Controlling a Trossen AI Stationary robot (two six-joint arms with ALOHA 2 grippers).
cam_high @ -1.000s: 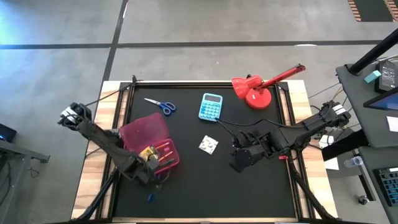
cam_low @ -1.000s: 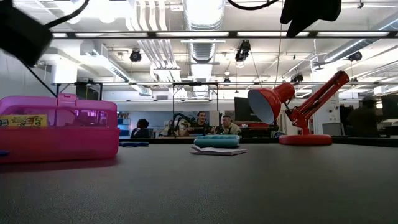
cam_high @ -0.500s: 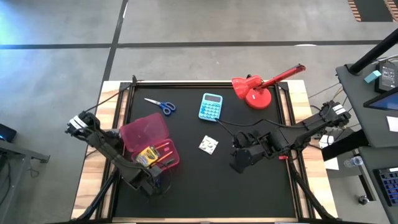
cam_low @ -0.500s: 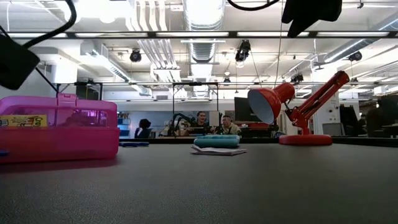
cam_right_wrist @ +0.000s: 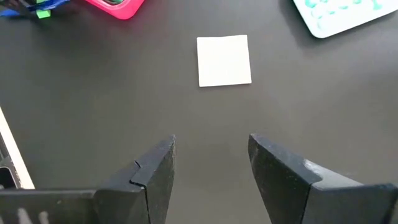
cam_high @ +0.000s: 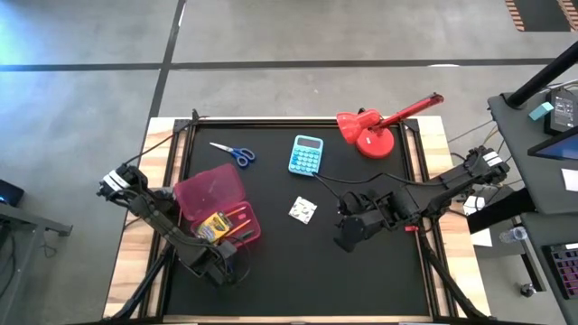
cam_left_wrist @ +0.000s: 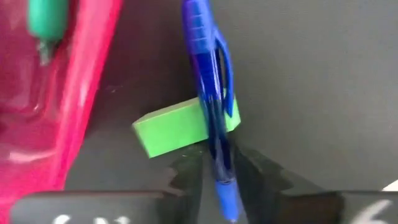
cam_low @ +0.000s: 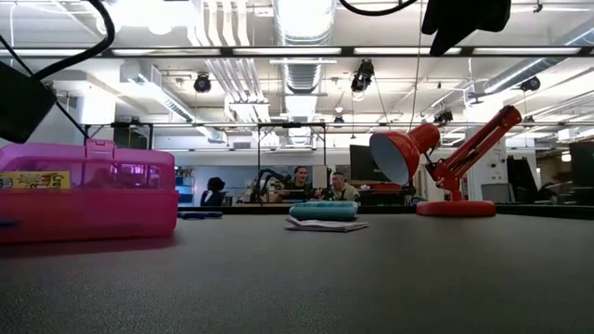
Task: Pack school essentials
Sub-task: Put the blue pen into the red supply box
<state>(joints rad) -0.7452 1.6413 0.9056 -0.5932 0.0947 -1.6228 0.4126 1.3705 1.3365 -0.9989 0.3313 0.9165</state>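
Observation:
A blue pen (cam_left_wrist: 208, 93) lies across a small green block (cam_left_wrist: 174, 127) on the black mat, just near-side of the open pink box (cam_high: 221, 208). My left gripper (cam_high: 223, 271) (cam_left_wrist: 219, 163) is down over the pen, shut on it. The box holds a yellow crayon box (cam_high: 212, 224), orange pencils and a green marker (cam_left_wrist: 45, 18). The blue-handled scissors (cam_high: 235, 152) lie flat near the far edge. The white patterned square (cam_high: 302, 209) (cam_right_wrist: 224, 60) lies flat mid-table. My right gripper (cam_high: 346, 236) (cam_right_wrist: 211, 149) hovers open, right of the square. My left gripper pinches the blue pen between its two fingers (cam_left_wrist: 252, 171), on the barrel close to one end (cam_left_wrist: 219, 155). The fingers come from above, pointing down, one on each side of the pen. The pen lies level at the mat, its barrel touching the green block.
A light-blue calculator (cam_high: 306, 155) and a red desk lamp (cam_high: 375, 126) stand toward the far edge. The pink box's raised lid (cam_high: 209, 188) leans toward the far-left. Bare black mat spreads between the two grippers and along the near edge. People sit in the room behind.
My left arm has swung from above the pink box toward the table's near edge and dropped down onto the blue pen. It has held nearly still for the last half second. The right arm and the other things have not moved.

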